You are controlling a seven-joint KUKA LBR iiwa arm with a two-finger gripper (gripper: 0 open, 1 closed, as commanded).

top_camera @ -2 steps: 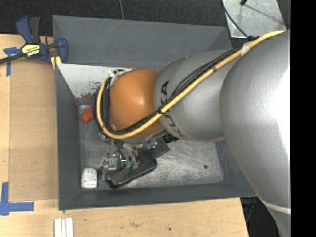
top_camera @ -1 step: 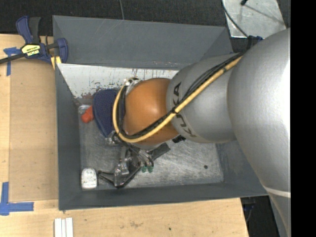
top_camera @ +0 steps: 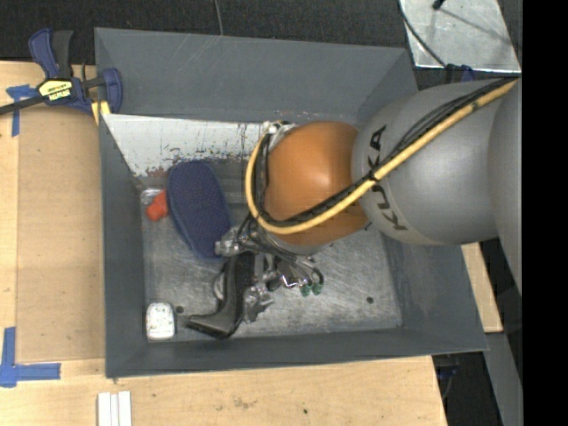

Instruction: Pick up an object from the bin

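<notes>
Front-left corner of bin (top_camera: 122,264): small white block (top_camera: 160,319), lying flat, well clear. Back-left: orange bit (top_camera: 157,208) just beside dark blue oval pad (top_camera: 197,204), which slopes against the back wall. Centre front: black bent gripper finger. Rest of gripper hangs low just right of it. Wide or narrow: cannot tell, wrist hardware hides it. Blue pad crowds the approach.

scuffed matt grey metal bin (top_camera: 124,238); soft dark-blue cloth pouch (top_camera: 197,207); glossy orange cover (top_camera: 311,180); smooth silver arm (top_camera: 444,162).
</notes>
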